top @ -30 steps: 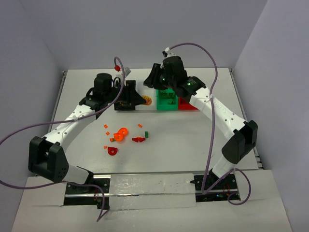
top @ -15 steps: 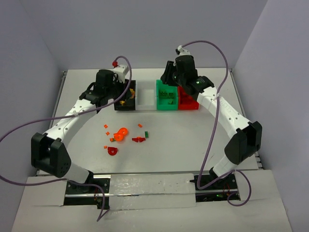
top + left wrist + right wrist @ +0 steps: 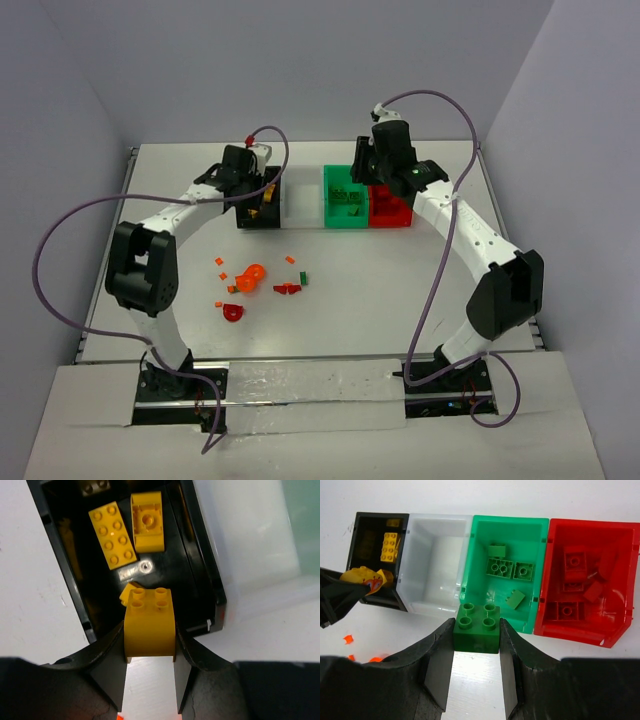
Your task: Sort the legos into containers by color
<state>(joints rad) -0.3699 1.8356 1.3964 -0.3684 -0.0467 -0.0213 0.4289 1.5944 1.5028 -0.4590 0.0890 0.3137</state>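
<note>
Four bins stand in a row at the 12 o'clock side of the worktop [image 3: 400, 290], touching one another: black bin [image 3: 167, 580], white bin [image 3: 435, 550], green bin [image 3: 507, 521], red bin [image 3: 590, 525], going 9 to 3 o'clock.

Left end effector [image 3: 150, 639]: fingers clamped on a yellow brick [image 3: 150, 622], studs up, one finger on each side face. In the wrist view the brick hangs over the 6 o'clock end of the black bin. Inside that bin: a flat yellow eight-stud brick [image 3: 113, 535], a second yellow block [image 3: 146, 522] just beside it at 3 o'clock, and a small yellow piece [image 3: 127, 592] partly hidden under the held brick.

Right end effector [image 3: 476, 630]: fingers clamped on a dark green brick [image 3: 477, 619], four studs up. In the wrist view it overlaps the green bin's rim at about 7 o'clock. The green bin holds several green pieces; the red bin holds several red bricks.

Loose on the worktop, toward 7 o'clock from the white bin: an orange round piece [image 3: 250, 277], a red round piece [image 3: 233, 311], a small green piece [image 3: 304, 276] and scattered small orange and red bits.
</note>
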